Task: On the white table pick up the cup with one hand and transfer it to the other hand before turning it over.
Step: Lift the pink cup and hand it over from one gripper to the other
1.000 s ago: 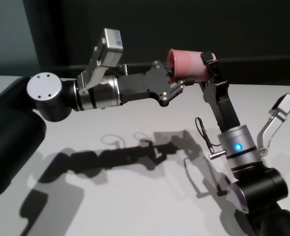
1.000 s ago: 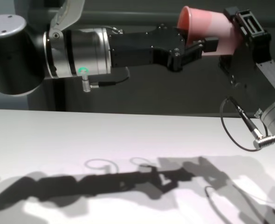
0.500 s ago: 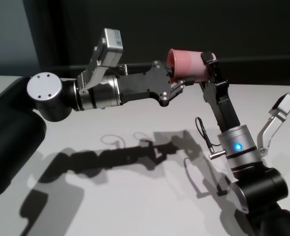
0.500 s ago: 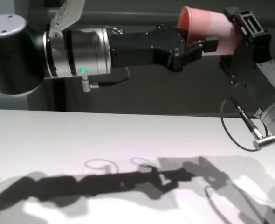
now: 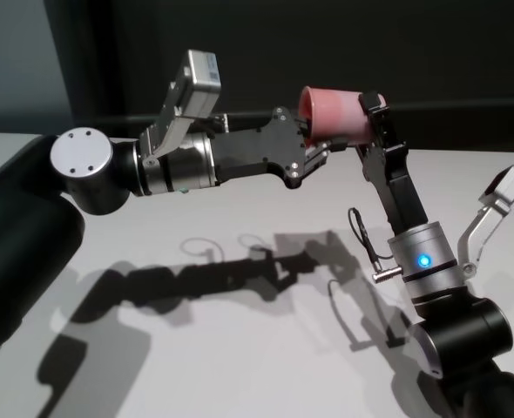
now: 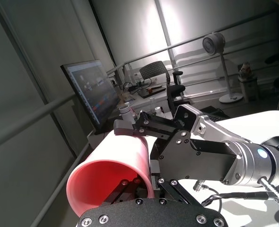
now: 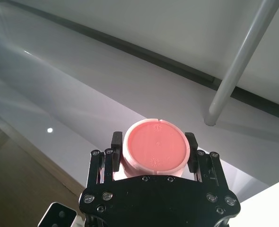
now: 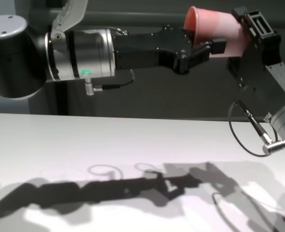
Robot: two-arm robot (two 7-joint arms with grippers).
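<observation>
The cup (image 5: 335,116) hung well above the white table (image 5: 240,348), lying on its side. The left gripper (image 5: 314,150) reached to the cup's open mouth from the left; the right gripper (image 5: 372,113) clasped its base from the right.

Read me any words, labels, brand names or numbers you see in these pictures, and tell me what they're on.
No text can be read.
The monitor in the left wrist view shows content too small to read.
The cup, its base, the left gripper, the right gripper and the white table show no lettering.
</observation>
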